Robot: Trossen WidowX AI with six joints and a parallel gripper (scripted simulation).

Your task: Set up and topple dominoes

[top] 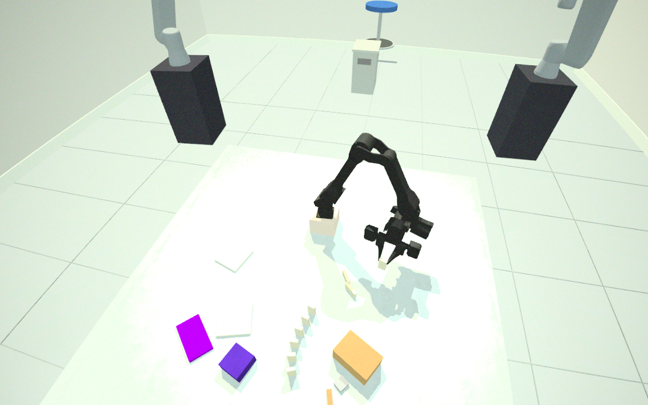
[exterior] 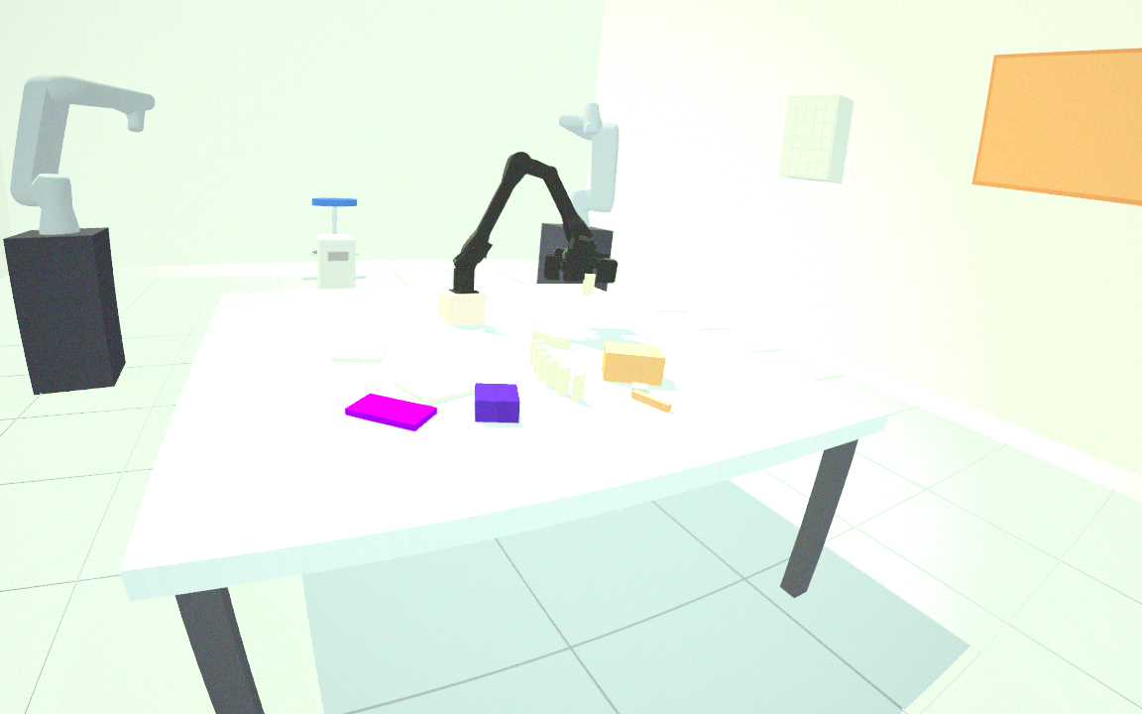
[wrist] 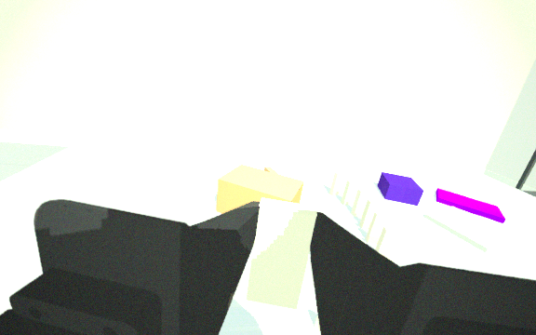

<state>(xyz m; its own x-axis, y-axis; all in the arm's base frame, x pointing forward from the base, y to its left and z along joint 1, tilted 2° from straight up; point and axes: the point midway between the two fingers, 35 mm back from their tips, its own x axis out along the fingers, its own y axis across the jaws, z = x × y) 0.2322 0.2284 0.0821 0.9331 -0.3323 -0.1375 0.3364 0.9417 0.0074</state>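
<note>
My gripper point(top: 383, 260) point(exterior: 588, 276) point(wrist: 286, 216) is shut on a cream domino point(top: 382, 264) point(exterior: 588, 286) point(wrist: 277, 279). It holds the domino roughly upright, raised above the table, on the far side of the row and to its right in the top view. Several cream dominoes stand in a slightly curved row; the far end one point(top: 311, 310) and the near end one point(top: 291, 373) point(exterior: 577, 388) show clearly. Two more dominoes, one farther point(top: 346, 276) and one nearer point(top: 350, 289), lie low on the table, nearly end to end, between the row and the gripper.
An orange block point(top: 356, 355) point(exterior: 632, 365) point(wrist: 259, 183) is right of the row, near a small grey piece point(top: 341, 385) and an orange stick point(top: 329, 396) point(exterior: 650, 401). Left are a purple block point(top: 236, 360) point(exterior: 496, 404) point(wrist: 400, 189), a magenta slab point(top: 194, 337) point(exterior: 391, 411) point(wrist: 468, 205) and two pale plates.
</note>
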